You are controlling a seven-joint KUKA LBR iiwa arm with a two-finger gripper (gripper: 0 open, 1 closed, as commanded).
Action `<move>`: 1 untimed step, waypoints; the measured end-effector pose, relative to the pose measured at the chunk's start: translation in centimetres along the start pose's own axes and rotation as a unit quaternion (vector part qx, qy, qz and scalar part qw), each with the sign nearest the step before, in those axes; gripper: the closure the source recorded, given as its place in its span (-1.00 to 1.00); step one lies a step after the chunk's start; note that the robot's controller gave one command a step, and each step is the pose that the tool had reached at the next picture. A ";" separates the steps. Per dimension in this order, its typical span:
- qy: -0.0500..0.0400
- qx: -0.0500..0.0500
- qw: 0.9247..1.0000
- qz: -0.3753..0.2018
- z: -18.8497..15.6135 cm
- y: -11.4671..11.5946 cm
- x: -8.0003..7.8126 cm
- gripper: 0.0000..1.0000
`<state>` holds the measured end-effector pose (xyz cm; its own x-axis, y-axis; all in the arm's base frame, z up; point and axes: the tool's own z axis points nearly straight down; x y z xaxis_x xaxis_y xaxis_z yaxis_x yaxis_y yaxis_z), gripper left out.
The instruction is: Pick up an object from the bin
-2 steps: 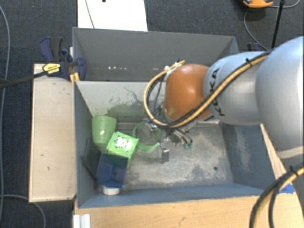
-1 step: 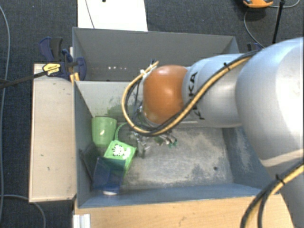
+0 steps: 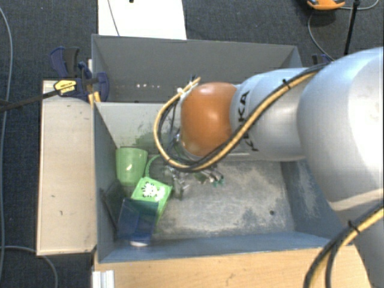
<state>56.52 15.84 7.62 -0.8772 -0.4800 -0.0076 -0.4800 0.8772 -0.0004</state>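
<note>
My gripper hangs low in the left half of the bin, mostly hidden under the arm's orange cover. Just to its left lies a small green box with a white flower pattern on its top face. A light green plastic cup stands behind that box, close to the bin's left wall. A dark blue object lies in front of the box, near the front left corner. The gripper is beside the green box, and I cannot see whether it touches it.
A black flat thing leans along the left wall next to the blue object. The arm comes in from the right and covers the bin's back right part. Bare grey floor shows at the middle and front right.
</note>
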 end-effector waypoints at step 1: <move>0.000 0.001 1.000 -0.022 -0.2 1.6 -1.0 1.00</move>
<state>56.62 17.69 7.80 -0.8556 -0.5176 -0.0069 -0.5176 0.8556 -0.0037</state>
